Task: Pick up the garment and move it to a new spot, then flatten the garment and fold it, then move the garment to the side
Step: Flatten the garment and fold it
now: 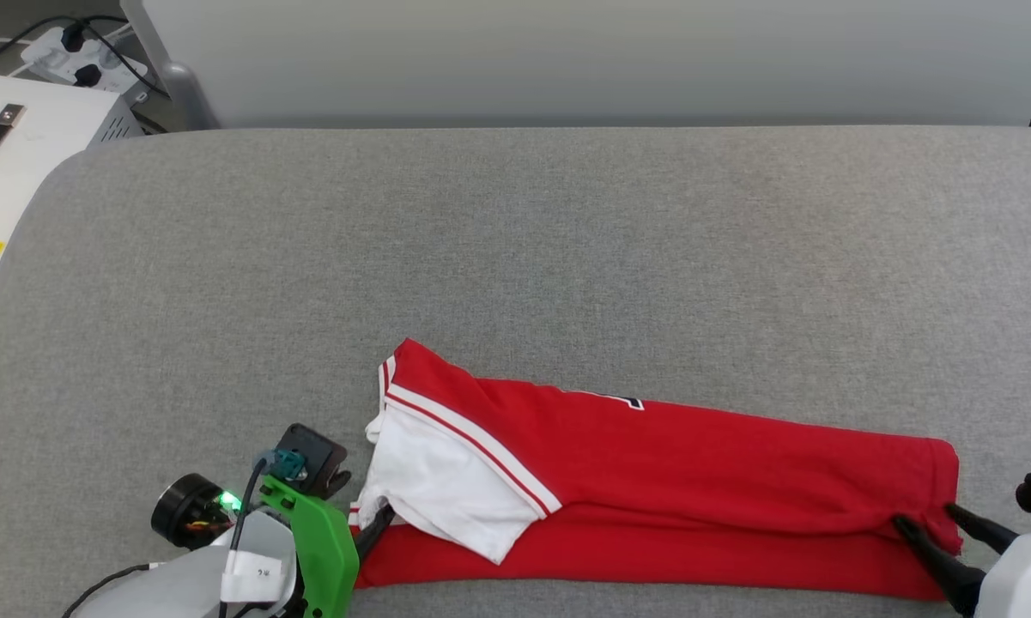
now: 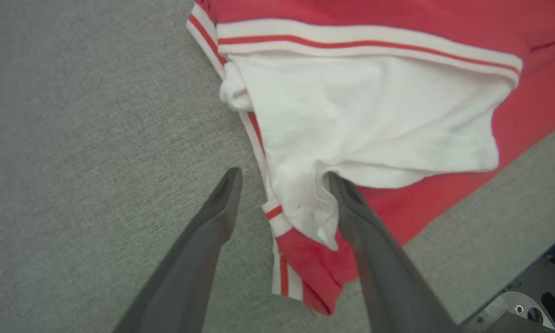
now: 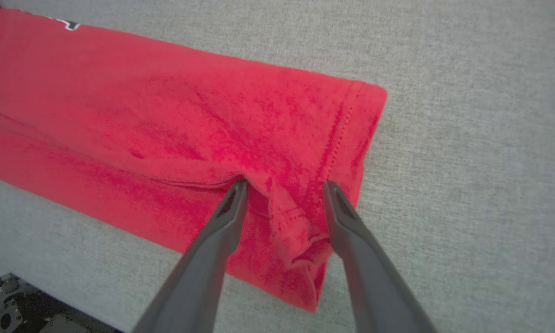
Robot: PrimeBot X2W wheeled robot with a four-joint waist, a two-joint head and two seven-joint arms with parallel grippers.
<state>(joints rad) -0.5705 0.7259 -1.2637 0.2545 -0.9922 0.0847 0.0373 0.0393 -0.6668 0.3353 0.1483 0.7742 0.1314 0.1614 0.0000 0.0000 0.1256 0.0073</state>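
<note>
The garment [image 1: 695,481] lies folded into a long red band near the front edge of the grey surface, its white sleeve [image 1: 446,481] on top at the left end. My left gripper [image 1: 378,525] is at that left end. In the left wrist view it [image 2: 284,178] stands open, a loose corner of the sleeve [image 2: 351,115] lying between the fingers. My right gripper [image 1: 923,515] is at the hem on the right end. The right wrist view shows it [image 3: 284,185] open too, a small ridge of red fabric [image 3: 286,217] between the fingers.
The grey cloth-covered surface [image 1: 515,257] stretches far beyond the garment towards the back. A white cabinet [image 1: 17,154] with a power strip [image 1: 77,56] stands at the back left, and a pale wall panel [image 1: 601,60] runs behind the surface.
</note>
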